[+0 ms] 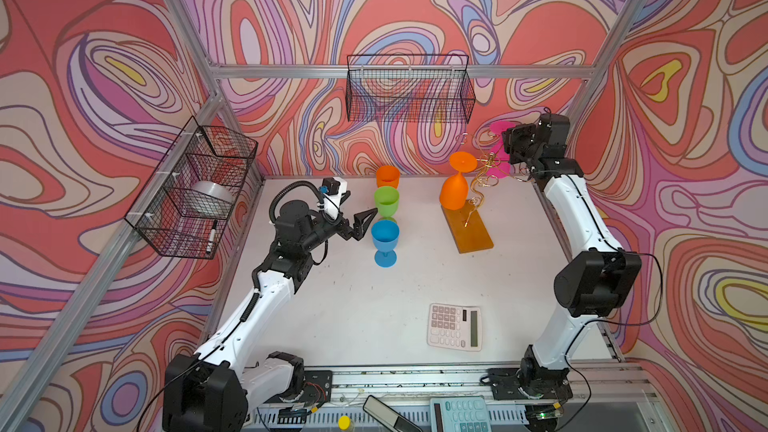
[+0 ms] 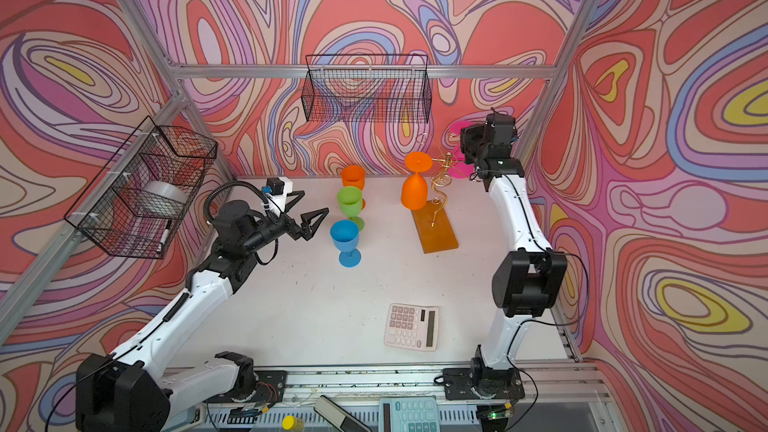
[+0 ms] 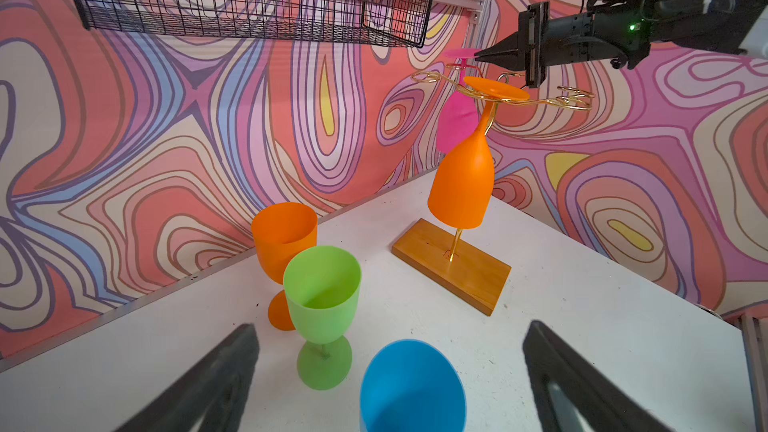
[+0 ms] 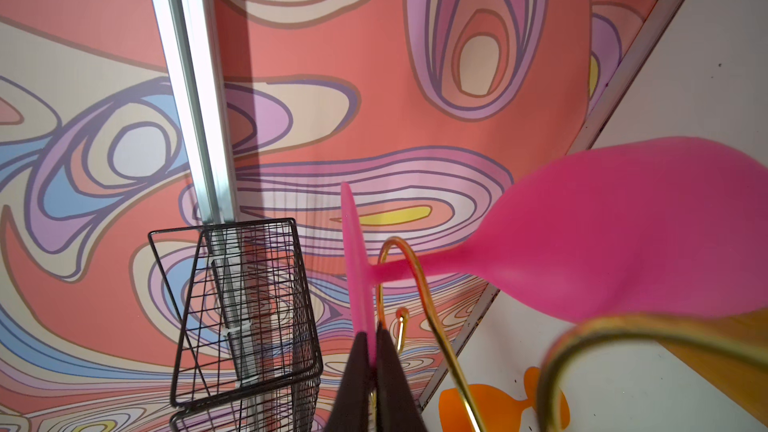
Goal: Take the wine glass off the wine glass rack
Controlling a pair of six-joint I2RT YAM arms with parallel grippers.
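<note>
The pink wine glass [image 4: 623, 234] hangs bowl-down from a curled arm of the wine glass rack [image 3: 453, 268] at the desk's [image 1: 353, 297] far right, stem through the gold loop. The right gripper [image 4: 371, 336], the nearer one, pinches the edge of its foot, bowl off to the right in its wrist view. The left gripper [image 1: 362, 224] stands spread wide, well apart, by the blue glass [image 1: 385, 238].
</note>
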